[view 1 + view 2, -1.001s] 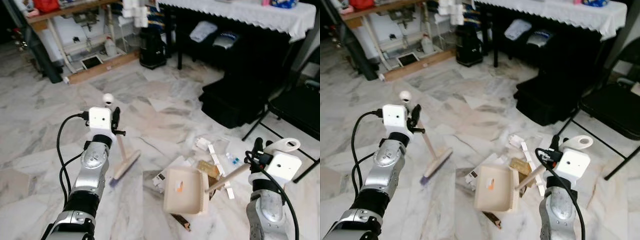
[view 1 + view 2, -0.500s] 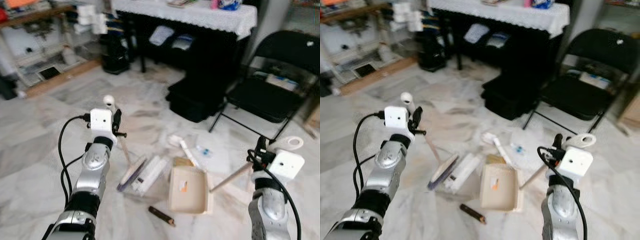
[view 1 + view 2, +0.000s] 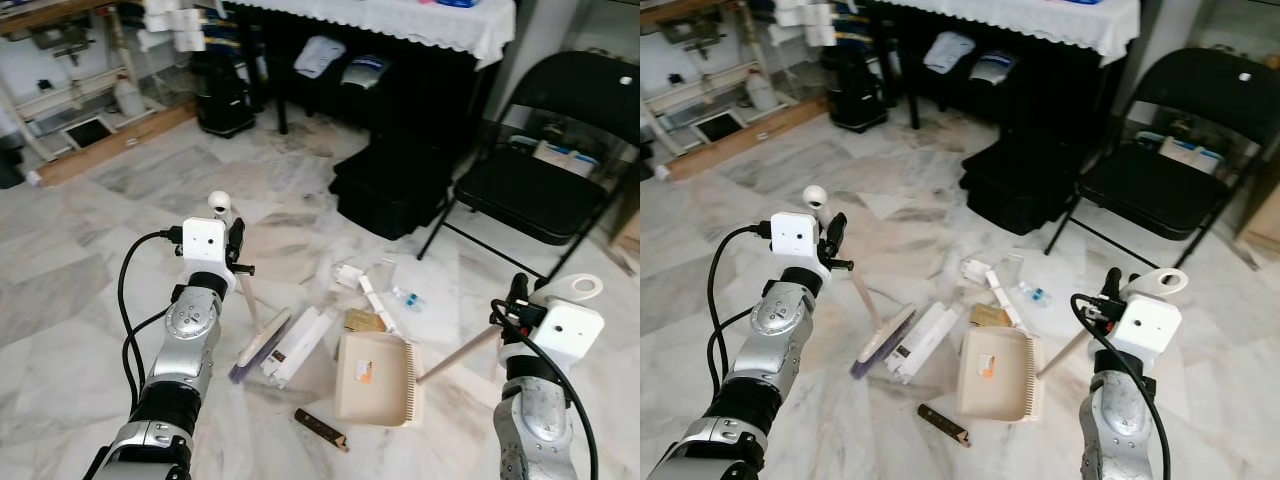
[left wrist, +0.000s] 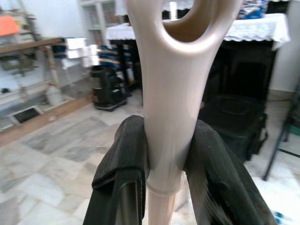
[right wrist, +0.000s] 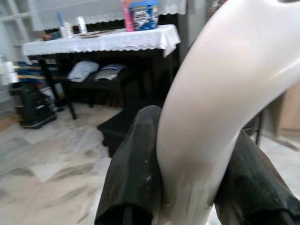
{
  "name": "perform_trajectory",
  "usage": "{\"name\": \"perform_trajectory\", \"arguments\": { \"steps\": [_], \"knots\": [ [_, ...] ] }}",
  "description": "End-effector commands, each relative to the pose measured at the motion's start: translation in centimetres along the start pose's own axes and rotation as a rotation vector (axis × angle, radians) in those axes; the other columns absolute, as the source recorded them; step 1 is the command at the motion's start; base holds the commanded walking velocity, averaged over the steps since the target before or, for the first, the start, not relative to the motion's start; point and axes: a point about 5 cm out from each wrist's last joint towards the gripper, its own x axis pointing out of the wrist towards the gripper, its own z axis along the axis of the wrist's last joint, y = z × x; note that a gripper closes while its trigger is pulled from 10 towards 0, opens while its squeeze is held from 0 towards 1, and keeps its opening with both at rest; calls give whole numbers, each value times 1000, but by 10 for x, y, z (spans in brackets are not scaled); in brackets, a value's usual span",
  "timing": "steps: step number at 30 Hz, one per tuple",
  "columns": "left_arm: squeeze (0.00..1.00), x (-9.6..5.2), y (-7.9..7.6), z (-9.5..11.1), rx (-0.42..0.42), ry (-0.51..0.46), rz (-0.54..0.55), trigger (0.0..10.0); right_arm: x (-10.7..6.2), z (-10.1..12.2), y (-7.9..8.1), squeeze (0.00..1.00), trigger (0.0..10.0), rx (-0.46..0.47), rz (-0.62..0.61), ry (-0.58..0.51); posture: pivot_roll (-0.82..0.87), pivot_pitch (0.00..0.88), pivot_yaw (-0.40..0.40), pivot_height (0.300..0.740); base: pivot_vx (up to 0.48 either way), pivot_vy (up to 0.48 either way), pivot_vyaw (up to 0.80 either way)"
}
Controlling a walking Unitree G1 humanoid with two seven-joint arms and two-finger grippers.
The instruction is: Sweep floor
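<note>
Our left gripper pinches the broom handle, bristles behind the white box to push it. Right gripper clamps the dustpan handle, pan held up off the floor, above the litter.

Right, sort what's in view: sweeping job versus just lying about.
For the job:
left gripper clamped on the broom
right gripper clamped on the dustpan
white carton, brown stick, scattered litter

Lying about:
folding chair
black case
</note>
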Motion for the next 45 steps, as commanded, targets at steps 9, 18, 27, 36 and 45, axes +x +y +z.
{"name": "perform_trajectory", "arguments": {
  "steps": [9,18,27,36,45],
  "knots": [
    [0,0,1,4,12,-30,0,10000,1,6,-1,0,10000,12,-5,-30,-176,0,70,740,0,289,-342],
    [0,1,2,5,19,-32,-8,10000,1,4,-1,0,10000,18,-5,-21,-171,0,76,740,0,305,-762],
    [0,2,3,5,26,-31,-13,10000,1,5,0,0,10000,17,-8,-25,-170,0,80,740,0,30,-756],
    [0,3,3,6,36,-33,-14,10000,0,6,1,0,10000,9,-3,-44,-167,6,83,740,0,0,-147],
    [0,0,5,0,46,-6,-3,10000,-12,-8,-6,0,10000,-6,-28,15,-175,23,82,740,0,0,0]
  ]
}}
